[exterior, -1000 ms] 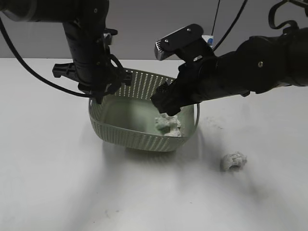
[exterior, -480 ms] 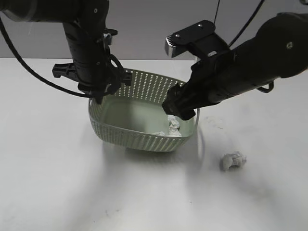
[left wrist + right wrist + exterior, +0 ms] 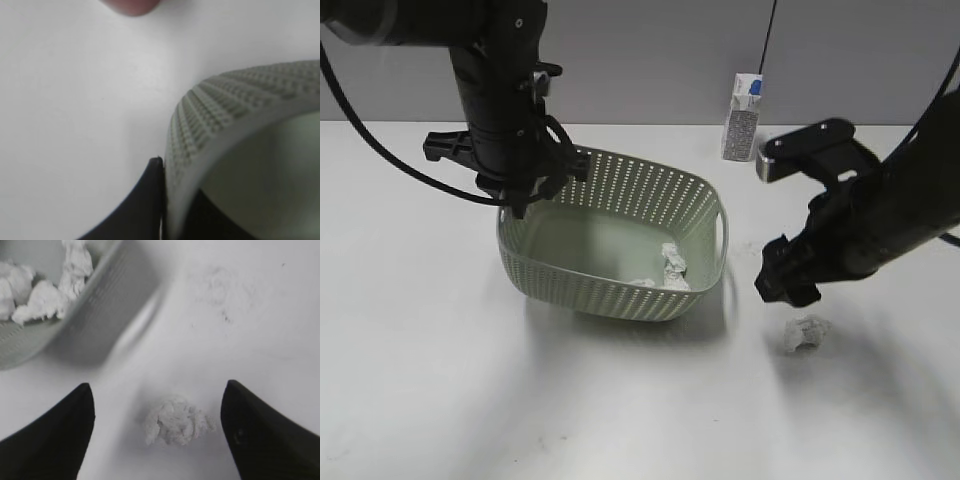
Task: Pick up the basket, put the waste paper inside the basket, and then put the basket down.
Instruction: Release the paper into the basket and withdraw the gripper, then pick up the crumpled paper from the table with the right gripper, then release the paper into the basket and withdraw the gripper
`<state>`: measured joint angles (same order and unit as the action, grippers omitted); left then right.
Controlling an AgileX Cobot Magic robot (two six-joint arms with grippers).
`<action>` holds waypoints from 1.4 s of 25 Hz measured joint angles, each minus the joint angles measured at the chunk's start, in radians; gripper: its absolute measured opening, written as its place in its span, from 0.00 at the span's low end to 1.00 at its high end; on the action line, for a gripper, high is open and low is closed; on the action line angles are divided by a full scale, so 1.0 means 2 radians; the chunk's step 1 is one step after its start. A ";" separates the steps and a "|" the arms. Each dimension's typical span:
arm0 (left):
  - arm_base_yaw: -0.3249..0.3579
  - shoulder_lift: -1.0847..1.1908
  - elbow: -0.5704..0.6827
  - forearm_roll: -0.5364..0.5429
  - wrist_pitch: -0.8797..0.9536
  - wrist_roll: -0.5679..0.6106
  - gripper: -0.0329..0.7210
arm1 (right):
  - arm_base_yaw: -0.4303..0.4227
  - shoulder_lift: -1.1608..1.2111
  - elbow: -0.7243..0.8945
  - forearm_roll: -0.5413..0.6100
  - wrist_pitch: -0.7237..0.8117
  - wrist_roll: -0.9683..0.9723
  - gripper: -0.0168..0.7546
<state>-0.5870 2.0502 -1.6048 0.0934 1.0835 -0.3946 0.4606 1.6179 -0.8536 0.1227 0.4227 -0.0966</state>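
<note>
The pale green slotted basket hangs tilted above the table, held at its back left rim by my left gripper, which is shut on the rim. The left wrist view shows the rim pinched between two black fingers. Two white paper wads lie inside at the right end; they also show in the right wrist view. A third paper wad lies on the table right of the basket. My right gripper is open just above it.
An upright white-and-blue carton stands at the back right of the white table. A reddish rounded object shows at the top edge of the left wrist view.
My right gripper has left the basket, where it dropped a wad, and swung right and down over the wad on the table. The basket stays held up.
</note>
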 joint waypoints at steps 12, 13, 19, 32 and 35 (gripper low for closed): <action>0.000 0.000 0.000 0.005 0.000 0.000 0.04 | 0.000 0.099 0.042 -0.042 -0.064 0.003 0.78; 0.000 0.000 0.000 0.008 0.000 0.000 0.04 | 0.000 0.099 0.042 -0.042 -0.064 0.003 0.77; 0.000 0.000 0.000 0.011 0.000 0.000 0.04 | 0.000 0.099 0.042 -0.042 -0.064 0.004 0.45; 0.000 0.000 0.000 0.012 0.000 0.000 0.04 | 0.003 0.020 -0.019 -0.034 -0.012 0.000 0.11; 0.000 0.000 0.000 0.012 -0.002 0.000 0.04 | 0.018 -0.007 -0.062 0.004 -0.012 -0.029 0.11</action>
<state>-0.5870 2.0502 -1.6048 0.1166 1.0788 -0.3946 0.4971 1.6041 -0.9766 0.1309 0.3991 -0.1538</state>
